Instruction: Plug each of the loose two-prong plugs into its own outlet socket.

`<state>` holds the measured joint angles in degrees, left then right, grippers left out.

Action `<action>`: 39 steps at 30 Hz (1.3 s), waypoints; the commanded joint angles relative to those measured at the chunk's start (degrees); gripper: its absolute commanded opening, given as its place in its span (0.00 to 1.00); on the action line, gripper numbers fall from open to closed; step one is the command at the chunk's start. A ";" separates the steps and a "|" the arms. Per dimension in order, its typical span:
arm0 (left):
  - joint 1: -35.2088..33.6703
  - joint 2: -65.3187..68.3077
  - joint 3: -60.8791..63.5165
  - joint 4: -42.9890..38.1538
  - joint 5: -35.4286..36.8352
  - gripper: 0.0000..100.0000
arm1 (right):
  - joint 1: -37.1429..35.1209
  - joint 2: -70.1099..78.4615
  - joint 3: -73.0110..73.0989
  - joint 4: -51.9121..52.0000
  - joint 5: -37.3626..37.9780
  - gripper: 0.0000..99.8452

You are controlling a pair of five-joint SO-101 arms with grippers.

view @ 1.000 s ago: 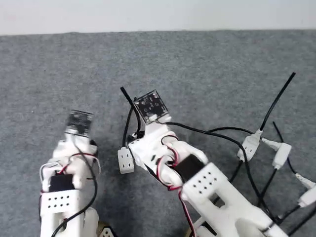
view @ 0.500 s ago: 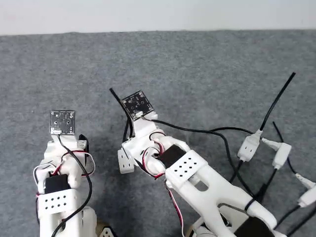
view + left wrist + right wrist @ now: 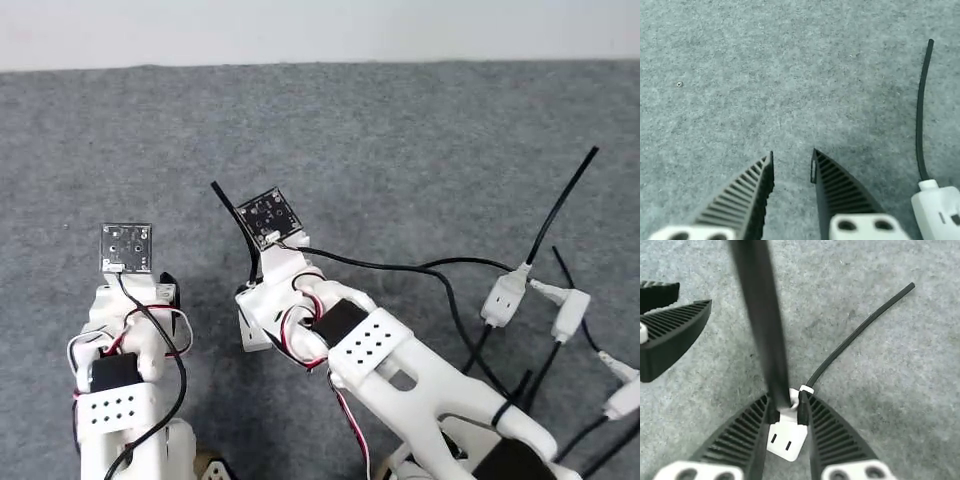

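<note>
Right wrist view: gripper around plug

Open ahead, tangled right
Grey mat stretches open beyond both arms. Between them the gap is tight: the right gripper clamps a plug, its black cord sticking out, near the left gripper. Joined plugs and sockets on black leads crowd the right edge.

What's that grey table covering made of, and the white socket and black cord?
Table covering: looks like felt or short carpet, fuzzy and speckled. Socket: probably hard plastic, smooth and even. Cord: likely rubber or vinyl, matte black.
</note>
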<state>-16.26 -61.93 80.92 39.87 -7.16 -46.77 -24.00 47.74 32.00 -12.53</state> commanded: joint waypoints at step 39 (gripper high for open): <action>-0.35 -0.79 -3.91 -1.32 -2.20 0.11 | -0.48 6.81 0.62 0.48 0.97 0.01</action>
<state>-16.26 -61.93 80.92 39.87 -9.01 -46.42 -17.41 48.79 29.80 -12.70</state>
